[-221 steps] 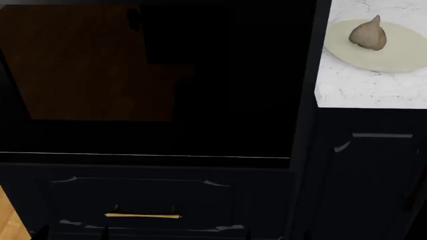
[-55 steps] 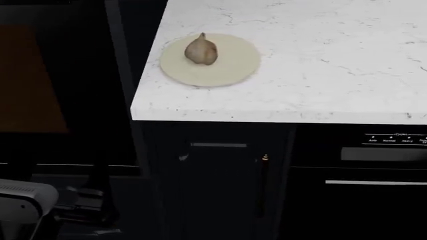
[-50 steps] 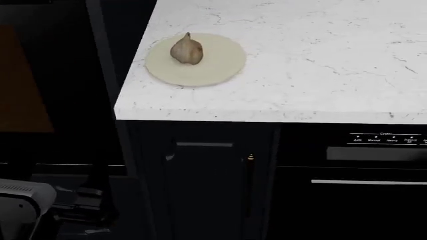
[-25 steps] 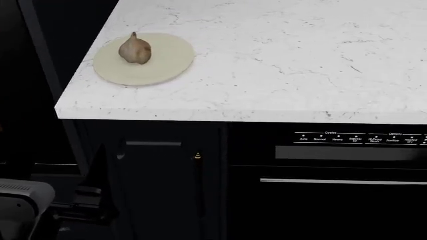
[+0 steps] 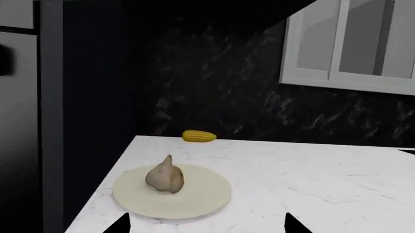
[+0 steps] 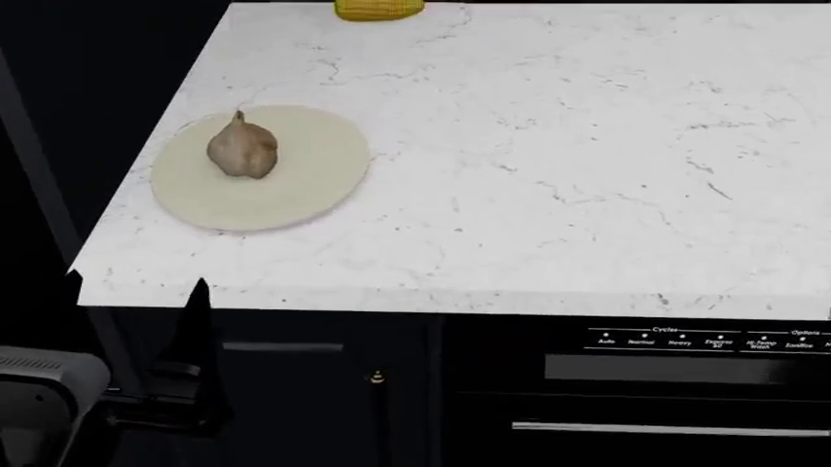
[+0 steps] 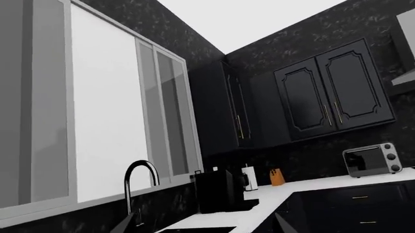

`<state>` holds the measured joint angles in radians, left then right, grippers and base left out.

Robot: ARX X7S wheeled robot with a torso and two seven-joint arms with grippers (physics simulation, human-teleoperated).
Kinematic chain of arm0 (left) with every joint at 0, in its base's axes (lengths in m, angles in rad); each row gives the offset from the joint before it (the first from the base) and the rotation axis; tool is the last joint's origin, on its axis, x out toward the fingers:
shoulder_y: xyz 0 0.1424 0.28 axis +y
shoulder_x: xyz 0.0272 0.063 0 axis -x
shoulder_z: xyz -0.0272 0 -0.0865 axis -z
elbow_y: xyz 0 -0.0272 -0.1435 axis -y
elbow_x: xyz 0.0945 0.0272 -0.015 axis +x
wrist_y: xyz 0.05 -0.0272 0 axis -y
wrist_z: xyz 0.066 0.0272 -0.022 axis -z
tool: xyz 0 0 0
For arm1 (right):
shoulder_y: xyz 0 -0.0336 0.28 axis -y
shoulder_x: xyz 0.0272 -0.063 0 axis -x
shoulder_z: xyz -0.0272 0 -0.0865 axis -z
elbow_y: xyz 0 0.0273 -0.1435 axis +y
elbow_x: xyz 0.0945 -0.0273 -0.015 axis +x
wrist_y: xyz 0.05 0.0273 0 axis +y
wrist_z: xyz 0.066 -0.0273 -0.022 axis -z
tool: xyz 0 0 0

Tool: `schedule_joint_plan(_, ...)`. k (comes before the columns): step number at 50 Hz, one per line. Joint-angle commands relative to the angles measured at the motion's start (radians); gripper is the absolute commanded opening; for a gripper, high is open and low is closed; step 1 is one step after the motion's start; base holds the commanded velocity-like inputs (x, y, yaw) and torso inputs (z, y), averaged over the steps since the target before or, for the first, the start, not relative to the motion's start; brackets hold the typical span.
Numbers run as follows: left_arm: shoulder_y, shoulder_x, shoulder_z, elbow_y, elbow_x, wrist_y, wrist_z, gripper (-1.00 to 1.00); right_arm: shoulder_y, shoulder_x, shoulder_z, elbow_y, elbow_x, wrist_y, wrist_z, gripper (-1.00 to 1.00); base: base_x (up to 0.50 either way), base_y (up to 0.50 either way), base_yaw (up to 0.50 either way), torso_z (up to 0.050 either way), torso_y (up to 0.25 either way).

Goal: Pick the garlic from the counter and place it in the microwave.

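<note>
view's swung over so the garlic (image 6: 243,149) on its plate (image 6: 306,185) sits in reach now, left gripper (image 5: 204,224) fingers spread open, right gripper (image 7: 202,223) looks open too, nothing grabbed yet

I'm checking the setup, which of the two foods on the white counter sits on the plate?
The small tan-brown garlic bulb sits on the round cream plate; the yellow corn cob lies on bare marble at the far edge.

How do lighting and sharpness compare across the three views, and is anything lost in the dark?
Head view: counter evenly bright, garlic sharp, cabinets below nearly black. Left wrist view: garlic and corn cob crisp, backsplash dim, left gripper only dark fingertip silhouettes. Right wrist view: no blur, pale window, dark cabinets readable.
</note>
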<state>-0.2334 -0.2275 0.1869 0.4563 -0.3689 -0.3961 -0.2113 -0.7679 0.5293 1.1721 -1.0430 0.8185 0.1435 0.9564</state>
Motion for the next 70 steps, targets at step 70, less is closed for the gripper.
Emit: schedule_joint_plan(70,-0.253,-0.089,-0.063,0.09,-0.341,-0.634,-0.222,1.0,0.009,0.013,-0.06,0.003,-0.042,-0.016,0.019,1.0,0.27,0.0,0.0,0.0,0.001)
